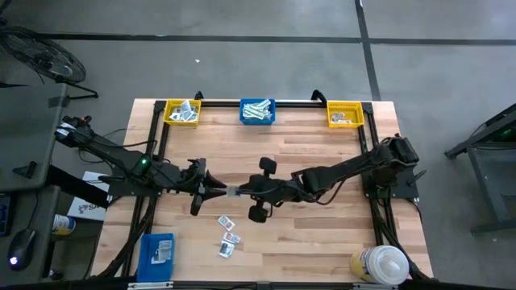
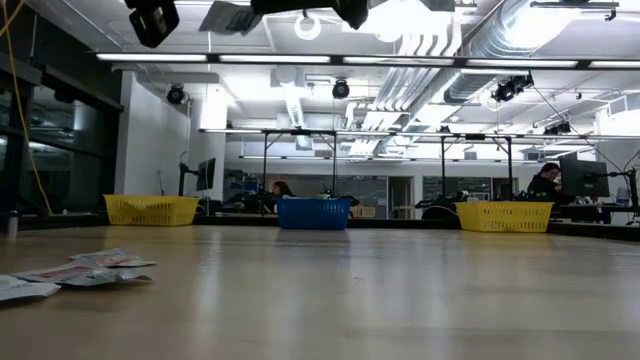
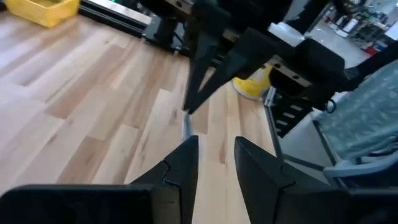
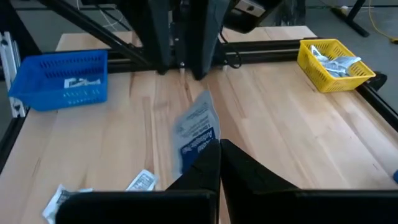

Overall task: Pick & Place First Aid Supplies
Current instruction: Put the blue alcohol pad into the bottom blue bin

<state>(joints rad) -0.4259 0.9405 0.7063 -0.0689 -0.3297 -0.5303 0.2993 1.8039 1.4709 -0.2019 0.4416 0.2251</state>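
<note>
- Wooden table (image 1: pixel 322 137) is ringed by bins; loose packets (image 1: pixel 227 235) are left near its front edge;
- one packet (image 4: pixel 198 127) is pinched above mid-table by the right gripper (image 1: pixel 239 192);
- left gripper (image 1: pixel 219 190) is held open beside it.

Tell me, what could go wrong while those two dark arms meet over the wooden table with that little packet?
1. The right gripper pinches the white-and-blue paper packet only by its edge; it might slip and drop.
2. The left gripper stands open facing it, close in; a misjudged handover could bump the fingers together or crumple the packet.
3. If it falls, it may land among the loose packets on the wooden table, harder to pick singly.
</note>
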